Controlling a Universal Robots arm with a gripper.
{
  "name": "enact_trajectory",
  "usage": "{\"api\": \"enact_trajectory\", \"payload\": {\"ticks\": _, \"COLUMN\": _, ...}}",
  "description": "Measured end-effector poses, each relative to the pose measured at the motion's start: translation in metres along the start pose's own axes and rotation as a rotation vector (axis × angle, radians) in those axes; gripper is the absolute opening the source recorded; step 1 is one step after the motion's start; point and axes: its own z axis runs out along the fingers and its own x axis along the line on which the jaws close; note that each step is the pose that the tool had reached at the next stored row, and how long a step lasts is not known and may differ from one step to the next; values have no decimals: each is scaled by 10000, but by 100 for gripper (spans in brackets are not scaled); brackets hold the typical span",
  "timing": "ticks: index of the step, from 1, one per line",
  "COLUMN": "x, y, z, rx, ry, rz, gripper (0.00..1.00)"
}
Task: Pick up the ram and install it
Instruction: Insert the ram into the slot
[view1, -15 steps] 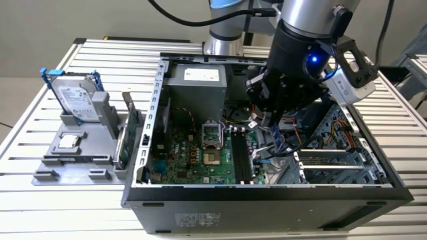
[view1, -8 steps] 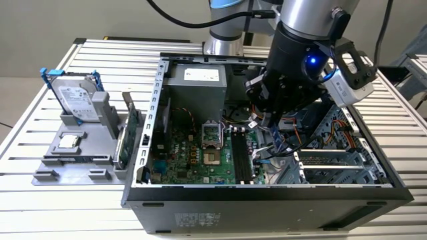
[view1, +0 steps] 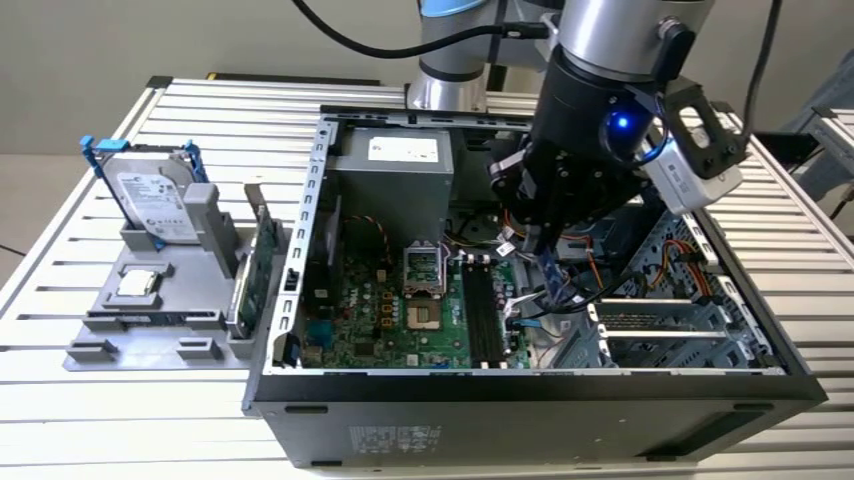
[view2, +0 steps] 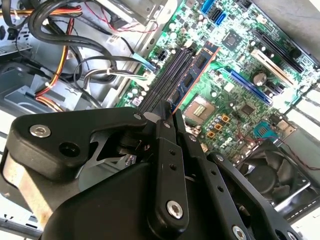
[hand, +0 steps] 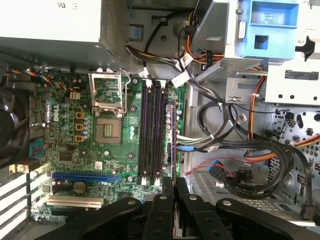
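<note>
My gripper (view1: 539, 245) reaches down into the open computer case (view1: 287, 300) and is shut on the ram (view1: 551, 285), a thin dark stick hanging on edge below the fingers. In the second wrist view the ram (view2: 197, 67) runs out from my gripper (view2: 167, 112), showing black chips and a reddish edge, just beside the long black memory slots (view2: 167, 77). In the first wrist view I see the ram (hand: 173, 140) edge-on ahead of my gripper (hand: 174, 182). It lies parallel to the slots (hand: 151, 132) on their cable side, above the motherboard's edge.
A grey holder (view1: 160, 325) at the exterior view's left carries the hard drive in a blue frame (view1: 147, 195) and a green expansion card (view1: 260, 265). Inside the case are the power supply (view1: 400, 160), the processor socket (hand: 107, 130), cable bundles (hand: 235, 145) and a drive cage (view1: 667, 320).
</note>
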Motion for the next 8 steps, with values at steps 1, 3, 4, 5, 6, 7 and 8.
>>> {"api": "enact_trajectory", "payload": {"ticks": 1, "x": 0, "y": 6, "z": 3, "rx": 2, "ry": 0, "rz": 1, "gripper": 0}}
{"api": "enact_trajectory", "payload": {"ticks": 3, "x": 0, "y": 20, "z": 9, "rx": 5, "ry": 0, "rz": 2, "gripper": 0}}
{"api": "enact_trajectory", "payload": {"ticks": 4, "x": -1, "y": 27, "z": 12, "rx": 7, "ry": 0, "rz": 2, "gripper": 0}}
{"api": "enact_trajectory", "payload": {"ticks": 5, "x": -1, "y": 34, "z": 15, "rx": 9, "ry": 0, "rz": 1, "gripper": 0}}
{"api": "enact_trajectory", "payload": {"ticks": 6, "x": -1, "y": 41, "z": 19, "rx": 10, "ry": 0, "rz": 1, "gripper": 0}}
{"api": "enact_trajectory", "payload": {"ticks": 7, "x": -2, "y": 48, "z": 22, "rx": 11, "ry": 1, "rz": 1, "gripper": 0}}
{"api": "enact_trajectory", "payload": {"ticks": 8, "x": -2, "y": 55, "z": 26, "rx": 12, "ry": 0, "rz": 2, "gripper": 0}}
